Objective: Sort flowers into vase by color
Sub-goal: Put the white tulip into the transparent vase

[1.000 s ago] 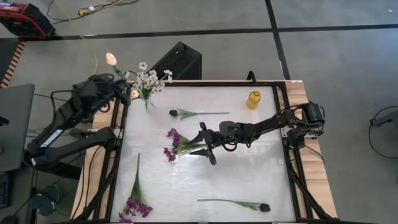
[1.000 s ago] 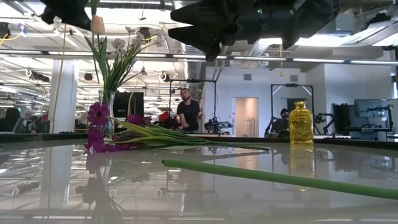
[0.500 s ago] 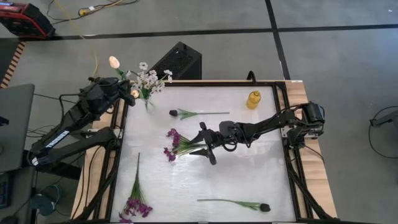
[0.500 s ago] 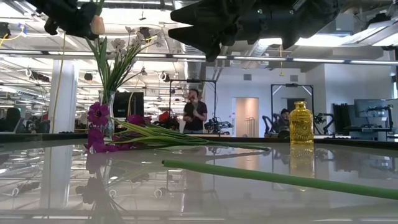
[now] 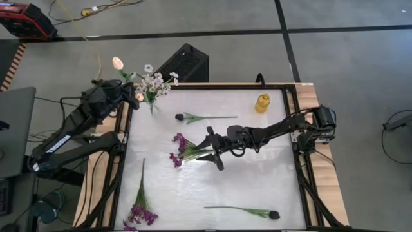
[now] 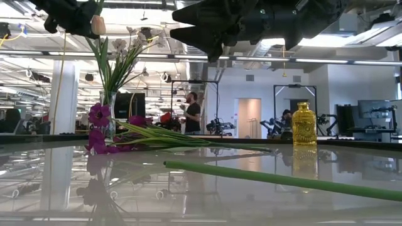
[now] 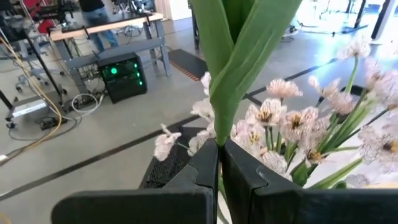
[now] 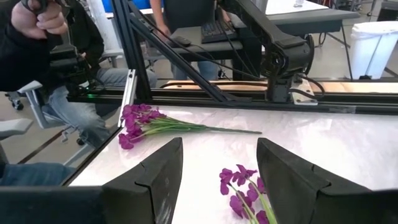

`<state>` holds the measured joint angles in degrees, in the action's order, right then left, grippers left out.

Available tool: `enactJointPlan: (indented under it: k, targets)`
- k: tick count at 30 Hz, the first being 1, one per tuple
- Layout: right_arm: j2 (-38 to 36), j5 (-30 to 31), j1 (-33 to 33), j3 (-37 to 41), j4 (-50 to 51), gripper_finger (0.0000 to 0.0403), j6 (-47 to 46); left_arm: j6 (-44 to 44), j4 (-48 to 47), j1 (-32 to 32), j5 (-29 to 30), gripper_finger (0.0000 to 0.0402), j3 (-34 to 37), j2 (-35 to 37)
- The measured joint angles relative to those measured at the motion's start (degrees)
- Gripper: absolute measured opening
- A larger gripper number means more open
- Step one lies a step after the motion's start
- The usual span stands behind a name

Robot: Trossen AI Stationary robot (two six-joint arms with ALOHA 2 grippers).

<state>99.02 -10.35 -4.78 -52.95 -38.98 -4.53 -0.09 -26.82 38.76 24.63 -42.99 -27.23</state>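
Flowers lie scattered across the white desk (image 5: pixel 257 180). Nearest the front edge, a dark-budded stem (image 5: pixel 241 210) lies roughly parallel to that edge, its bud toward the right side. At the front left corner, a purple sprig (image 5: pixel 140 205) runs front to back, blossoms at the front.

Mid-desk, a second purple sprig (image 5: pixel 185 149) lies with its blossoms toward the left and its stems toward the right hand (image 5: pixel 210 149), which hovers above those stems with its fingers spread wide and nothing between them. Behind it, another dark-budded stem (image 5: pixel 203 117) runs parallel to the back edge, bud to the left. A yellow bottle (image 5: pixel 262 103) stands near the back right corner.

At the back left corner, a vase (image 5: pixel 152 105) holds white blossoms (image 5: pixel 154 80). Just left of it, the left hand (image 5: pixel 114 87) is clamped on a peach tulip (image 5: pixel 118 62), held near upright with the bud uppermost, beside the white blossoms.
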Motion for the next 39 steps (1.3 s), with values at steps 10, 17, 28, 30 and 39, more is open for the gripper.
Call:
enactJointPlan:
  k: [10, 17, 28, 30, 39]
  targets:
    - [0.00, 0.02, 0.04, 0.00, 0.00, 0.0230, 0.45, -1.19, -2.12, 0.00, -1.41, 0.0000, -0.44, -0.73]
    - [0.00, 0.02, 0.01, 0.00, 0.00, 0.0230, 0.44, -1.25, -1.75, 0.00, -1.41, 0.0000, 0.95, -2.64]
    - [-0.02, 0.04, -0.09, 0.00, 0.00, 0.0230, 0.45, -1.52, -1.81, 0.00, -1.41, 0.0000, 1.26, -5.15]
    - [-0.04, 0.03, -0.09, 0.00, 0.08, 0.0230, 0.44, -2.07, -0.77, 0.01, -1.31, 0.0000, 2.71, -5.06]
    - [-0.04, 0.02, -0.09, 0.00, 1.45, 0.0230, 0.44, -4.44, 5.02, 0.00, -1.30, 0.0000, 11.56, -3.75]
